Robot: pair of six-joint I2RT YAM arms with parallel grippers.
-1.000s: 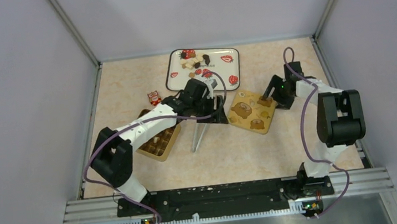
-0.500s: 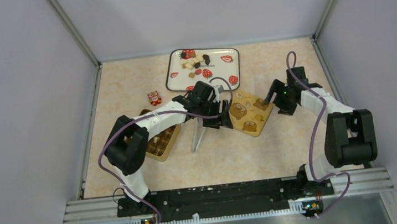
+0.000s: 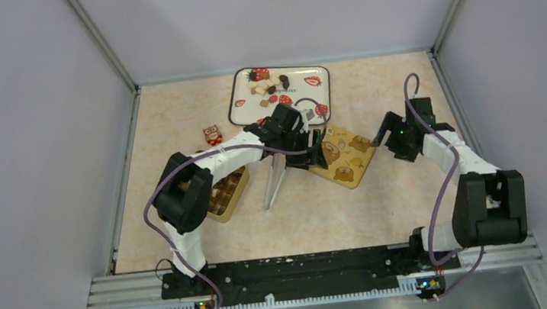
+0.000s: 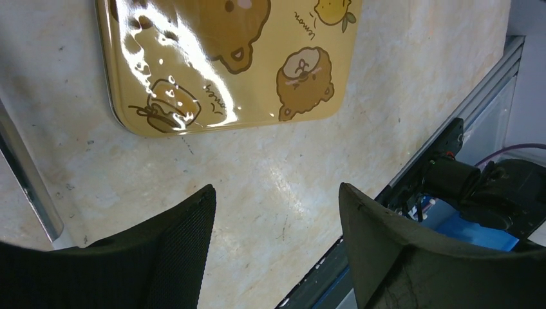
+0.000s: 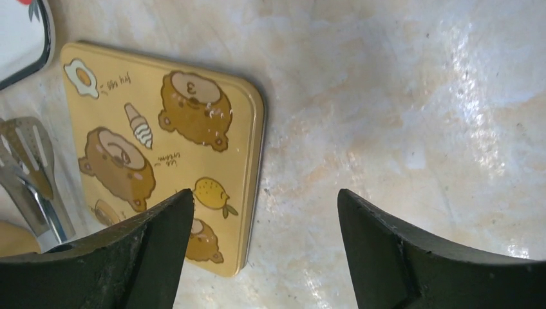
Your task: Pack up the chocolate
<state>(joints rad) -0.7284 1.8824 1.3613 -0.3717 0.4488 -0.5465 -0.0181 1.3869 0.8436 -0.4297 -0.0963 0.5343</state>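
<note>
Small dark, light brown and cream chocolate pieces [image 3: 268,86] lie on the white strawberry-print tray [image 3: 303,98] at the back. More pieces sit in the brown compartment box [image 3: 226,194], partly hidden by my left arm. My left gripper [image 3: 315,155] is open and empty at the left edge of the yellow bear lid [image 3: 345,156]. In the left wrist view the gripper [image 4: 277,193] hangs over bare table just below the lid [image 4: 225,58]. My right gripper [image 3: 384,129] is open and empty. It [image 5: 264,196] stands just right of the lid [image 5: 161,154].
Metal tongs [image 3: 273,183] lie between the box and the lid; they also show in the right wrist view [image 5: 26,174]. A small red wrapped item [image 3: 212,135] lies left of the tray. The black front rail [image 3: 298,268] runs along the near edge.
My left gripper has moved right to the lid's left edge. My right gripper has drawn back to the right, off the lid's corner. The lid has turned and shifted slightly.
</note>
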